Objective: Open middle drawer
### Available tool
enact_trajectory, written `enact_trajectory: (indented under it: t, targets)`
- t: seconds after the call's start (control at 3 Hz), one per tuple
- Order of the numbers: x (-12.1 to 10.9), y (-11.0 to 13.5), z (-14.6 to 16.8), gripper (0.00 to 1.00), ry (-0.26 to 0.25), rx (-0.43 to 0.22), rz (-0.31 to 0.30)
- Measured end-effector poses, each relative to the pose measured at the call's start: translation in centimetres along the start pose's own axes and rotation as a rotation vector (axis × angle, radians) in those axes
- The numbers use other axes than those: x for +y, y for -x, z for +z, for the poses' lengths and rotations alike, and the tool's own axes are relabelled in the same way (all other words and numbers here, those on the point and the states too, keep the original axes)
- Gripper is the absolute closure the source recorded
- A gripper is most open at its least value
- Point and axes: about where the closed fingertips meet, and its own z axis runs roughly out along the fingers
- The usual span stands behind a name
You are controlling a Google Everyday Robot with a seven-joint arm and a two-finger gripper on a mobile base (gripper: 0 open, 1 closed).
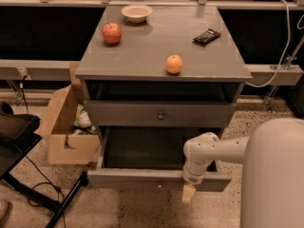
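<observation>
Hand [188,193] hangs at the front edge of the middle drawer [133,178], right of its knob [159,186]; whether it is apart or together I cannot tell. That drawer stands pulled well out of the grey bench [156,46], below an upper drawer [123,114]. On the bench top sit an apple [111,33], an orange [174,64], a bowl [137,13] and a dark snack bar [207,36].

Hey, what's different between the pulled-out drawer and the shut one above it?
The pulled-out drawer sticks out toward the camera, its dark inside showing; the shut drawer sits flush in the cabinet. The pincer hangs at the pulled-out drawer's front, apart from the shut drawer. Both have flat grey fronts with one small round knob.
</observation>
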Motion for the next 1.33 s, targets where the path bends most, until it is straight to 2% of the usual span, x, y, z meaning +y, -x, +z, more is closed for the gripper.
enact_trajectory:
  t: [0.67, 1.0, 1.33]
  targets:
    - [0.1, 0.0, -0.9, 0.72, 0.0, 0.0, 0.0]
    - [0.2, 0.0, -0.9, 1.0, 0.0, 0.002, -0.002]
    - [1.1, -0.1, -1.0, 1.0, 0.003, 0.017, -0.012]
